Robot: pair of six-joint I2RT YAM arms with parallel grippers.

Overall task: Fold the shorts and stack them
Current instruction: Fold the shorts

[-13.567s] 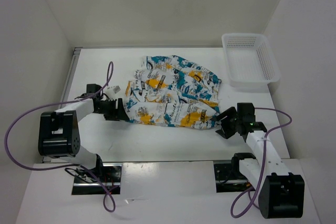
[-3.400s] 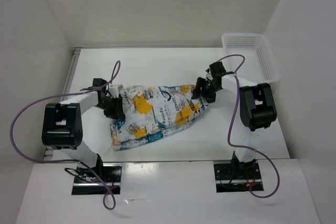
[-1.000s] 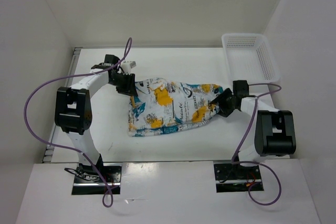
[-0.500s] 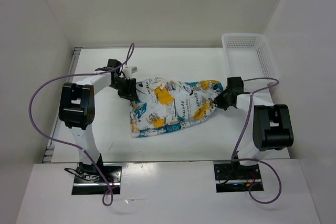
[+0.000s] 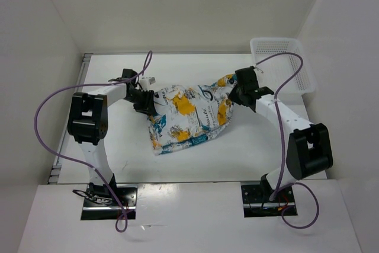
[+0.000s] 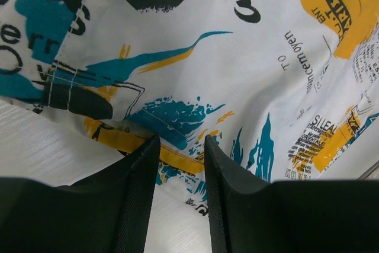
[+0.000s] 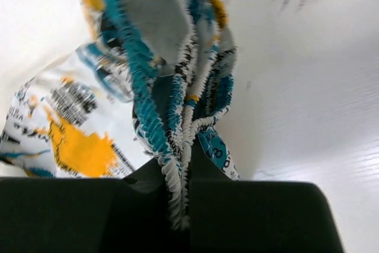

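Left of the basket (image 5: 278,40), I'm seeing bare table (image 5: 189,69) ringing the shorts (image 5: 189,117), left gripper (image 6: 177,152) part open at the left edge and right gripper (image 7: 177,173) clamping the right.

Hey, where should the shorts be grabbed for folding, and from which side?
Take the shorts by the gathered elastic band at their right end, coming in from the right. It bunches into a thick ridge the jaws can close across, as the right gripper does. The left gripper stands part open over the flat left edge.
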